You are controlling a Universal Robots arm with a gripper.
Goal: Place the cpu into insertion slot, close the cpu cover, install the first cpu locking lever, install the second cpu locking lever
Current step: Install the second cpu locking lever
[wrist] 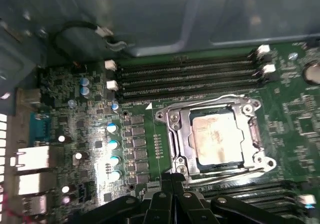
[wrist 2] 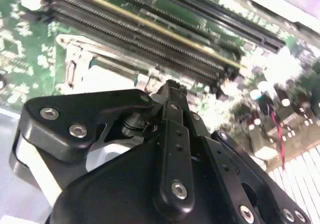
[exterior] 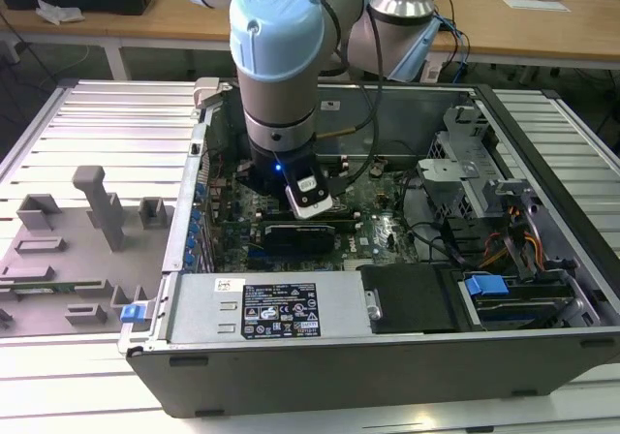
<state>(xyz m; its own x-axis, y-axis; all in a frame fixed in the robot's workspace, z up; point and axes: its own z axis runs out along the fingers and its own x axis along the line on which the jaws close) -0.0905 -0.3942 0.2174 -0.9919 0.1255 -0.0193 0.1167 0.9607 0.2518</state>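
The cpu (wrist: pixel 218 136) sits in its socket, right of centre; cpu cover (wrist: pixel 176 129) closed over it. Gripper (wrist: pixel 172 176) fingers together, empty; levers' state unclear.

In the exterior view the arm (exterior: pixel 281 76) hides the socket beneath it. In the second wrist view the gripper (wrist 2: pixel 172 91) covers part of the cpu cover (wrist 2: pixel 80 59), and the board (wrist 2: pixel 20 44) is blurred.
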